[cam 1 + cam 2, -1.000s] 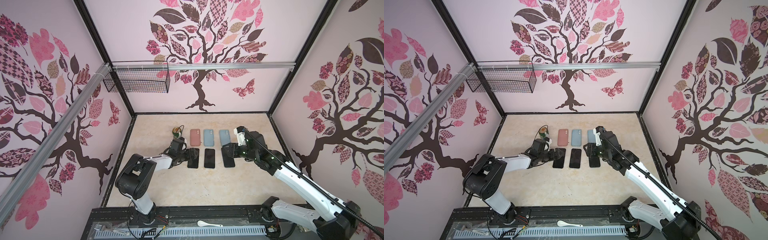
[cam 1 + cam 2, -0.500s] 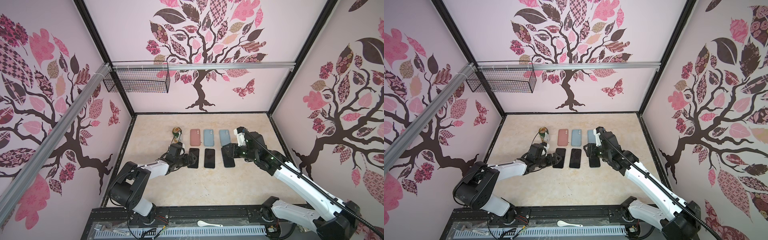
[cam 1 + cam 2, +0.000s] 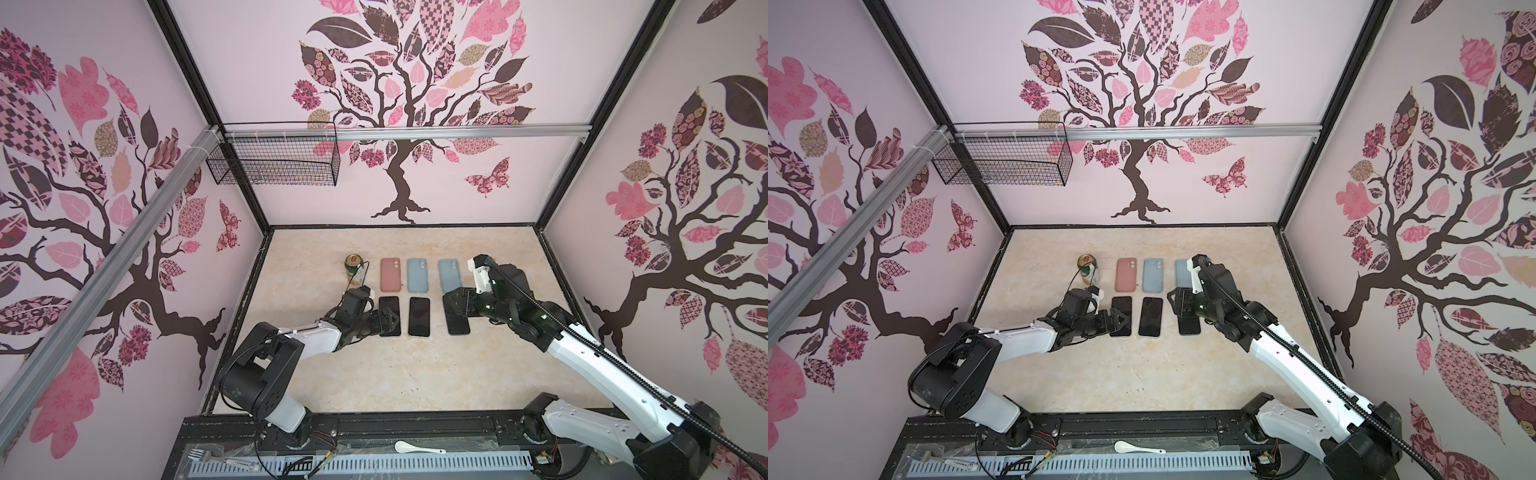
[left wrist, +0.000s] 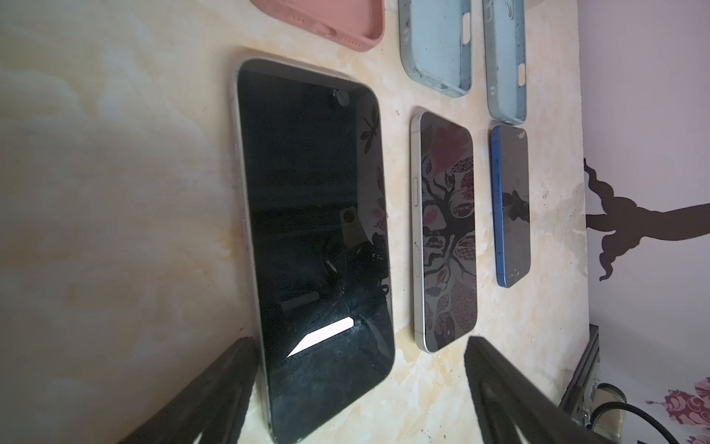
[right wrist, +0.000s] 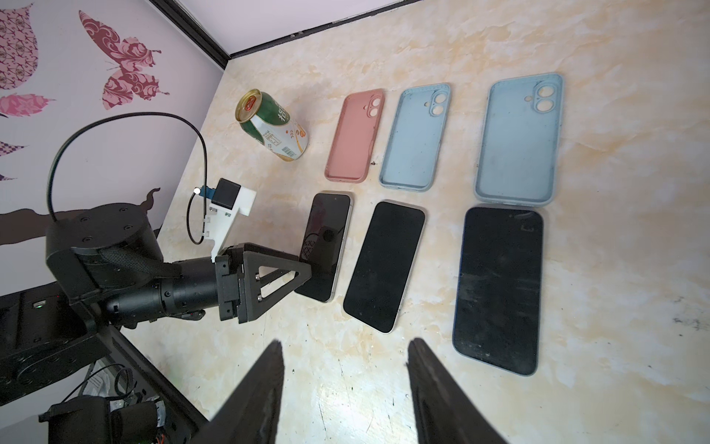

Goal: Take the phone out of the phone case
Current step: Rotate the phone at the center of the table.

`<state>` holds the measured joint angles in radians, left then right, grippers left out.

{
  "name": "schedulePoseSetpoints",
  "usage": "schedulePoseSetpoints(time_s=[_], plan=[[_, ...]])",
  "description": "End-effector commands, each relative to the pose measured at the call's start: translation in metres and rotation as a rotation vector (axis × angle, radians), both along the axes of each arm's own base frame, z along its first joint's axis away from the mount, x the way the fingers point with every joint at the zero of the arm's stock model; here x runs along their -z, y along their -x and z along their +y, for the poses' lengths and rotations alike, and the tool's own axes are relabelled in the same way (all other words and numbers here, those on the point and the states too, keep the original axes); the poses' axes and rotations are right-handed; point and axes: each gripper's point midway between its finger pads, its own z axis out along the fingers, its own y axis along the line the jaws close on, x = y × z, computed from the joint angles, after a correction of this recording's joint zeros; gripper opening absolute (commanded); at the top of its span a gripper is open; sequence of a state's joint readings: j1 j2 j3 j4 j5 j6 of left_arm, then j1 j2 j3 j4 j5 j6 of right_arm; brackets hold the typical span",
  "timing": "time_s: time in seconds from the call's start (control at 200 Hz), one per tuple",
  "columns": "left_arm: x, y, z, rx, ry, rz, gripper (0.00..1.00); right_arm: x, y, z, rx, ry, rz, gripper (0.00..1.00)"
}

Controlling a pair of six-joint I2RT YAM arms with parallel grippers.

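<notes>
Although the task speaks of one phone, the marble-patterned table (image 3: 374, 374) carries three, and as far as the pictures show every one is already out of its case. The left arm (image 3: 307, 336) lies low along the tabletop, while the right arm (image 3: 582, 353) reaches in from the other side. In the far row the pink case (image 5: 355, 138), the middle blue case (image 5: 417, 138) and the outer blue case (image 5: 518, 142) all lie hollow side up and empty. Just in front of each lies a bare phone, screen up: the silver-edged phone (image 4: 315, 230), the middle phone (image 5: 384, 265) and the blue-edged phone (image 5: 499, 288). A green can (image 5: 274, 125) stands beside the pink case. The left gripper (image 4: 359, 342) has its fingers spread wide, one on either side of the near end of the silver-edged phone, pinching nothing; whether either touches the phone's edge I cannot tell. The right gripper (image 5: 345, 344) hovers with its fingers apart over bare table, holding nothing. I judge the extraction finished, with only straightening the silver-edged phone and withdrawing the arms left.
</notes>
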<state>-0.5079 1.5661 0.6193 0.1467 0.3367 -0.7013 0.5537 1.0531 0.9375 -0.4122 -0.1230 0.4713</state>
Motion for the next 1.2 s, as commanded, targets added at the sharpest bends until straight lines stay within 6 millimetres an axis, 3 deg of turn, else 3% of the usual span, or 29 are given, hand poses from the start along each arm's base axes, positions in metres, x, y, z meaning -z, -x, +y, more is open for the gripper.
schedulePoseSetpoints(time_s=[0.0, 0.22, 0.43, 1.195], plan=[[0.019, 0.001, 0.011, -0.041, -0.080, 0.059, 0.89, -0.006, 0.001, -0.006, 0.017, 0.008, -0.011, 0.55], [0.023, -0.022, 0.021, -0.091, -0.116, 0.063, 0.89, -0.006, 0.001, -0.005, 0.012, 0.006, -0.009, 0.55], [0.019, -0.036, 0.010, -0.063, -0.087, 0.055, 0.89, -0.006, 0.001, -0.006, 0.014, 0.013, -0.010, 0.55], [0.019, -0.041, -0.001, -0.030, -0.051, 0.050, 0.89, -0.003, 0.002, -0.006, 0.016, 0.010, -0.004, 0.55]])
